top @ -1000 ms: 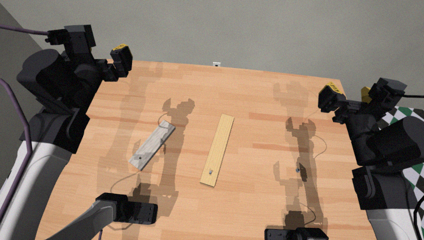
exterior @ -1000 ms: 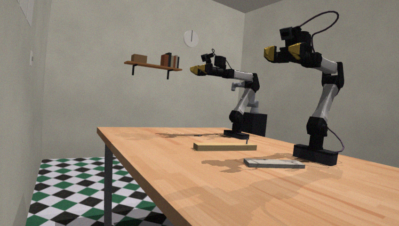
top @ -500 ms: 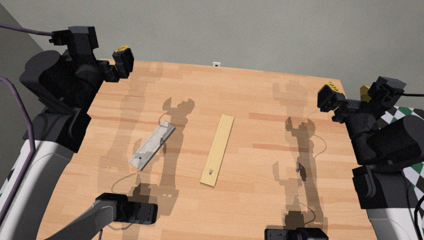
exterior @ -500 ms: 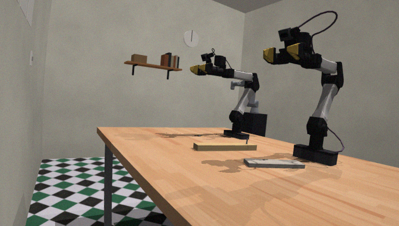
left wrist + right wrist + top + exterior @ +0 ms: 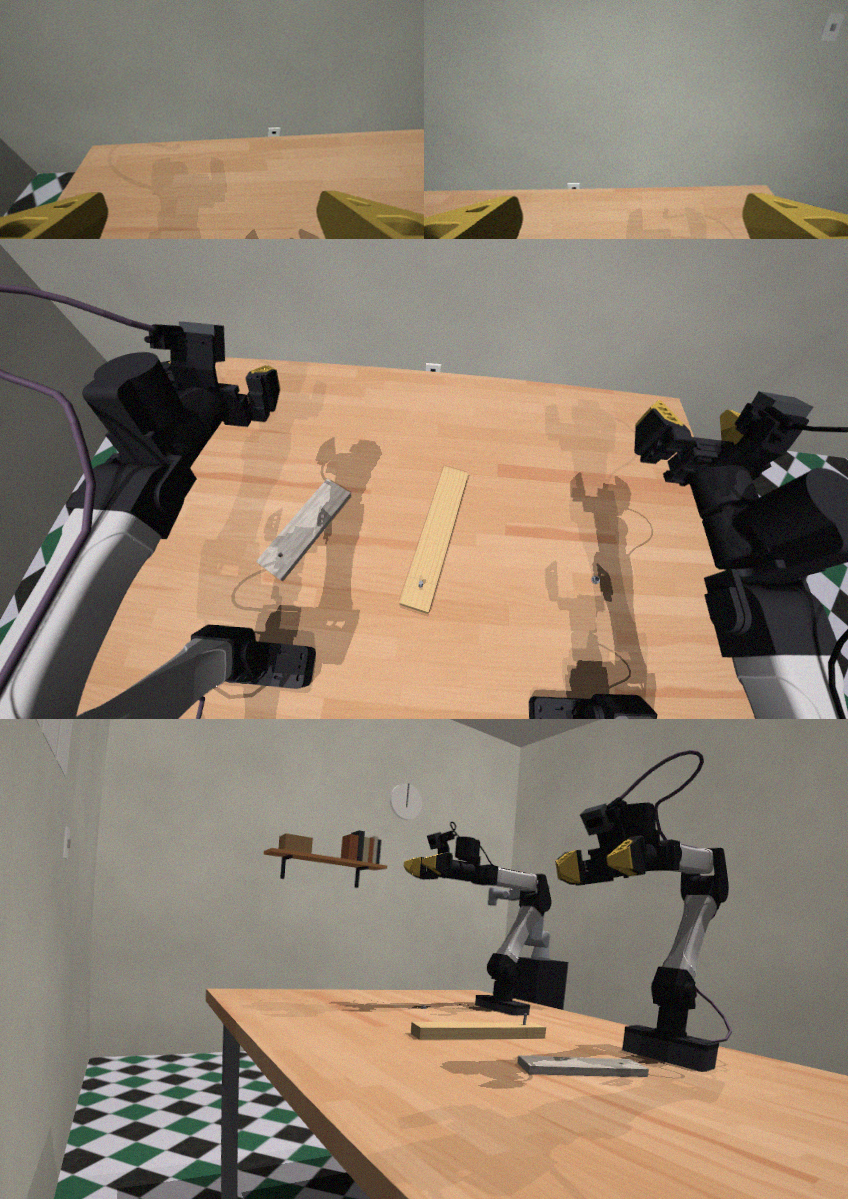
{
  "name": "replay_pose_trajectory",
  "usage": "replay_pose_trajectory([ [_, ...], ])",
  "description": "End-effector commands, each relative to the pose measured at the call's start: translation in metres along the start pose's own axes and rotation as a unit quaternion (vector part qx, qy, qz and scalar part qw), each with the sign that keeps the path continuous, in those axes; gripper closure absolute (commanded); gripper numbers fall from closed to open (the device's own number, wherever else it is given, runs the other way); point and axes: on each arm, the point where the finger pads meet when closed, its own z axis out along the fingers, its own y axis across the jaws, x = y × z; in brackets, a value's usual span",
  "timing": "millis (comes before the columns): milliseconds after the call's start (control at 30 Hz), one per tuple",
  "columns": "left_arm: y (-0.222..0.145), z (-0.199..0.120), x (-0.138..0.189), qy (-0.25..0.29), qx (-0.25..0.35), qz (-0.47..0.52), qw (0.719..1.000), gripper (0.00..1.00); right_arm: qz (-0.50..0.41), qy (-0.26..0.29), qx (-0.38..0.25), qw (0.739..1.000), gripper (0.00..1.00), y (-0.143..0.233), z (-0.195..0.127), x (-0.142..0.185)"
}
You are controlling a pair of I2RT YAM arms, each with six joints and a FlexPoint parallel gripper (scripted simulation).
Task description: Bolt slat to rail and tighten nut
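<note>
We saw the nut [image 5: 595, 579] [image 5: 421, 1006] too small (a mere speck) to show its threads.

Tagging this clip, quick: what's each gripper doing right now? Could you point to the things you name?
Left gripper [image 5: 241, 387] [image 5: 596, 866] [image 5: 212, 215]: open, holding nothing.
Right gripper [image 5: 693, 423] [image 5: 422, 866] [image 5: 633, 216]: open, holding nothing.
</note>
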Motion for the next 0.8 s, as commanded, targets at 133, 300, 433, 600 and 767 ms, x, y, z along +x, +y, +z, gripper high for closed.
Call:
replay_pose_trajectory([
  [133, 0.001, 0.009, 0.051, 0.077, 0.004, 0.029, 0.997, 0.0, -0.002, -0.008, -0.004, 1.0, 0.0, 0.001, -0.001, -0.006],
  [300, 0.001, 0.01, 0.066, 0.1, 0.006, 0.037, 0.994, 0.0, -0.002, -0.008, -0.004, 1.0, 0.0, 0.001, -0.001, -0.006],
  [433, 0.0, 0.011, 0.086, 0.131, 0.01, 0.048, 0.99, 0.0, -0.002, -0.008, -0.004, 1.0, 0.0, 0.001, -0.001, -0.006],
  [600, 0.0, 0.01, 0.11, 0.17, 0.016, 0.061, 0.983, 0.0, -0.002, -0.008, -0.004, 1.0, 0.0, 0.001, -0.001, -0.006],
  [767, -0.001, 0.008, 0.135, 0.209, 0.023, 0.074, 0.975, 0.0, -0.002, -0.008, -0.004, 1.0, 0.0, 0.001, -0.001, -0.006],
])
